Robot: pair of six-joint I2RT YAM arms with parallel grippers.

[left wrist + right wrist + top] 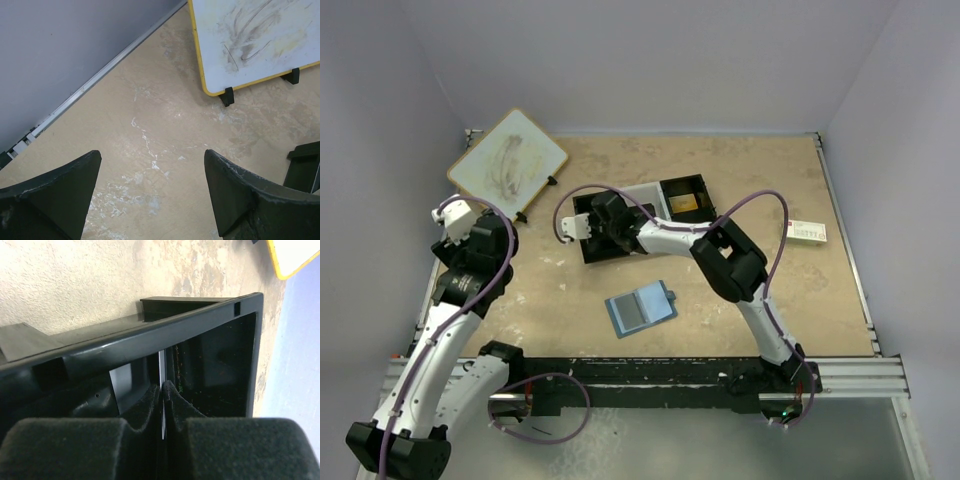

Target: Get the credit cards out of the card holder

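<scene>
1. The right gripper is seen with its pads pressed almost together on a thin pale strip, judged to be a card gripped edge-on. Only a sliver of gap is left between the jaws.
2. The card is held inside an end compartment of the black tray, below the rim. Whether its lower edge touches the floor cannot be told.
3. Such a card is judged light, stiff and slick, so it is best pinched across its flat faces close to one edge.
4. The card holder is found lying opened flat on the table. It is nearer the arm bases than the tray and well apart from both grippers.
5. The holder is judged light, thin and pliable, apt to slide or fold shut when pulled. It is best pinned by one cover while a card's exposed edge is drawn out. Whether any cards remain in its pockets cannot be told.
6. The left gripper is held wide apart with nothing between its fingers, over bare table beside the whiteboard.
</scene>
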